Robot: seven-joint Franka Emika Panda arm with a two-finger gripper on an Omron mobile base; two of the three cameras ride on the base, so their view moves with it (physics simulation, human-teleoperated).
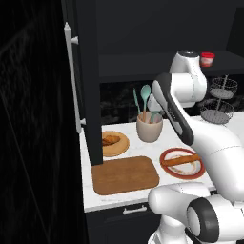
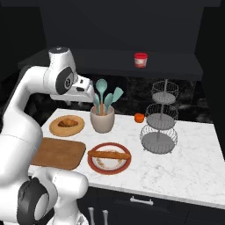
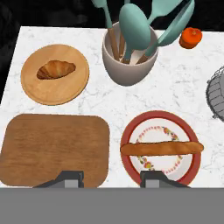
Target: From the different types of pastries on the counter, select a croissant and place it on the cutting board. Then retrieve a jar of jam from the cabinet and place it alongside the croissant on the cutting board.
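The croissant (image 3: 55,69) lies on a round tan wooden plate (image 3: 52,94) at the back left of the white counter (image 3: 105,107). In front of that plate the cutting board (image 3: 52,148) lies bare. A long brown stick pastry (image 3: 162,148) rests across a red-rimmed plate (image 3: 131,164) to the board's right. My gripper (image 3: 113,177) hangs high over the gap between board and red plate, open, with nothing between its fingers. On the dark cabinet shelf (image 2: 176,61) above stands the jar of jam (image 2: 140,59), red-lidded. The same croissant (image 2: 67,122) and cutting board (image 2: 59,153) show from the right base view.
A beige holder with teal utensils (image 3: 129,65) stands behind the red plate, close to the croissant's plate. A small orange round object (image 3: 190,37) and a tiered wire stand (image 2: 160,118) sit to the right. The cabinet door (image 1: 88,71) stands open at the left, over the counter's edge.
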